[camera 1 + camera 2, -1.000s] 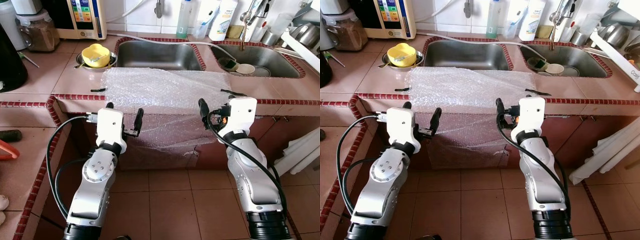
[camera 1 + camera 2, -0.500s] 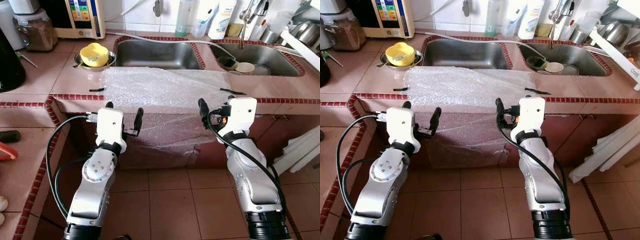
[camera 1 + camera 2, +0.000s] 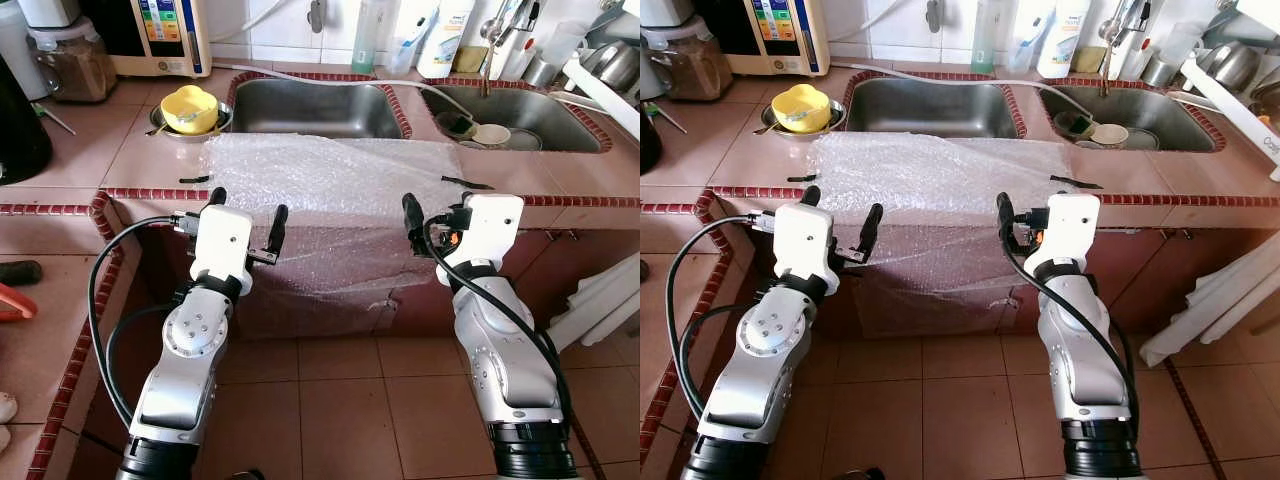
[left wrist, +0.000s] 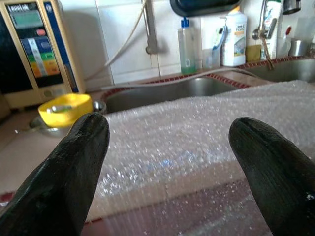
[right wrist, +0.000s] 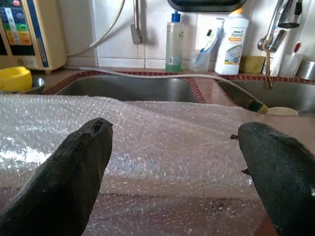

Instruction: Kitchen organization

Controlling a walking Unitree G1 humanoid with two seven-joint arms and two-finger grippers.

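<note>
A sheet of clear bubble wrap (image 3: 330,175) lies across the pink tiled counter (image 3: 150,160) in front of the sinks. Its front part hangs down over the red-trimmed edge and the cabinet. My left gripper (image 3: 248,208) is open just in front of that edge, at the sheet's left end. In the left wrist view its fingers (image 4: 78,157) point at the bubble wrap (image 4: 197,142) with nothing between them. My right gripper (image 3: 440,215) is open at the same height near the sheet's right end. The right wrist view has the bubble wrap (image 5: 167,142) close ahead of its fingertips (image 5: 86,152).
A yellow bowl (image 3: 190,108) in a metal dish sits on the counter to the left of the left sink (image 3: 315,108). The right sink (image 3: 520,120) holds dishes. Bottles (image 3: 445,40) stand behind by the tap, a microwave oven (image 3: 165,35) at the back left. Tiled floor (image 3: 330,400) lies below.
My left gripper has risen a little, closer to the counter edge and the sheet. The right gripper has shifted slightly to the right. Both stay open.
</note>
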